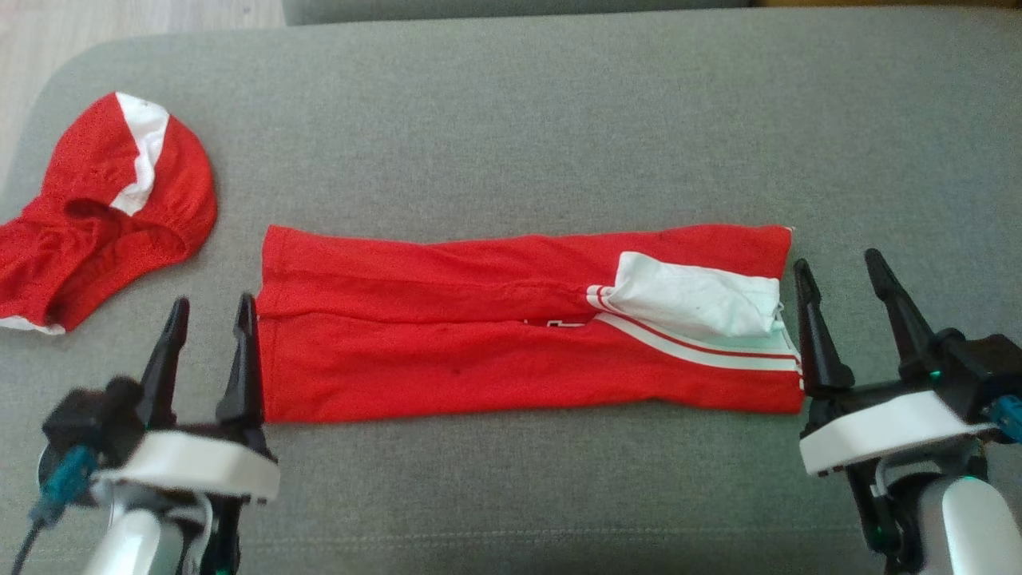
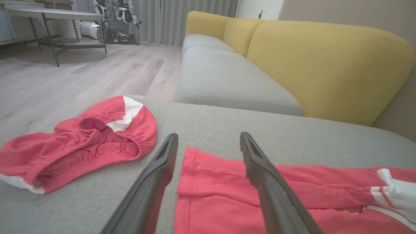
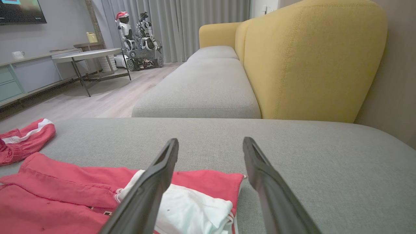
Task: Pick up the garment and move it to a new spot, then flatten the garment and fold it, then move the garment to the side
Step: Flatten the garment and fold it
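Observation:
A red garment (image 1: pixel 495 335) with white stripes and a white part lies folded into a long flat band across the grey cushion (image 1: pixel 511 128). It also appears in the left wrist view (image 2: pixel 227 195) and the right wrist view (image 3: pixel 65 195). My left gripper (image 1: pixel 209 311) stands open at the band's left end, one finger at its edge, nothing between the fingers (image 2: pixel 208 138). My right gripper (image 1: pixel 838 267) is open just off the band's right end, empty (image 3: pixel 210 141).
A second red and white garment (image 1: pixel 104 208) lies bunched at the cushion's left edge. Yellow sofa backs (image 2: pixel 325 65) rise behind. Wooden floor (image 2: pixel 81 74), a table (image 3: pixel 91 57) and another robot (image 3: pixel 139 39) are beyond the cushion.

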